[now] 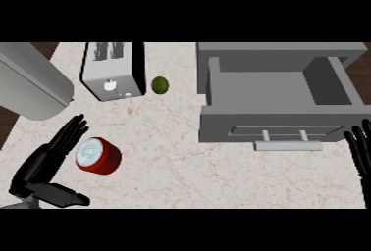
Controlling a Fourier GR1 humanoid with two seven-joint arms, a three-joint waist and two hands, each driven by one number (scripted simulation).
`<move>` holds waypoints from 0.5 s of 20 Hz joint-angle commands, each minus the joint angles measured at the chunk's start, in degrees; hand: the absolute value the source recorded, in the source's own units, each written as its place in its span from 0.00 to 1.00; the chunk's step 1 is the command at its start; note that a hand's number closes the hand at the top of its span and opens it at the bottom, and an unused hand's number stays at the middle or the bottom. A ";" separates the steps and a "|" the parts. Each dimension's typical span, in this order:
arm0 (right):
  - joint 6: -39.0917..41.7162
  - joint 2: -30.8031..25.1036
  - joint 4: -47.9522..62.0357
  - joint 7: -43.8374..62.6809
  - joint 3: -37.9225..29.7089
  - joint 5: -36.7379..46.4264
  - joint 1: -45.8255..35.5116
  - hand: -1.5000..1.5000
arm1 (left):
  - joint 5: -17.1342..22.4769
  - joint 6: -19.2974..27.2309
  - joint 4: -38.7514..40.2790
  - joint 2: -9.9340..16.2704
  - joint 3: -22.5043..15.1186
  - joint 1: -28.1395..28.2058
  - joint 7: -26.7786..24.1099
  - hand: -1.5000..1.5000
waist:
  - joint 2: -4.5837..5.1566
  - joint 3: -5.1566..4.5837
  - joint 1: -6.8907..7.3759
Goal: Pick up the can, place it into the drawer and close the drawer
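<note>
Two black hands, both open, over a marbled counter.
Left hand [45, 162] sits just beside, perhaps touching, the red cylindrical can [98, 155]; right hand [358, 149] rests near the open grey drawer [275, 128].

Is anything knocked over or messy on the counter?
Nothing is spilled or broken. The red can stands upright beside the open left hand, its lid facing up. The drawer hangs open and holds nothing. A small green fruit, maybe a lime, lies loose by the toaster.
</note>
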 commanded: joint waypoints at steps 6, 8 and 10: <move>0.85 -0.30 1.26 0.38 -2.10 -1.19 -2.13 0.00 | -5.46 -1.28 12.86 3.34 0.38 -1.68 -11.77 0.00 | 0.00 0.01 0.06; 4.25 -2.98 5.55 -3.36 -5.85 -4.62 -1.65 0.00 | -3.25 -1.80 16.35 3.92 2.09 -5.12 -10.23 0.00 | 0.03 0.01 -0.09; 1.30 0.21 1.18 -1.11 -1.26 0.78 -0.80 0.00 | -6.28 -0.73 20.63 4.20 1.53 -4.79 -16.09 0.00 | 0.02 -0.01 -0.08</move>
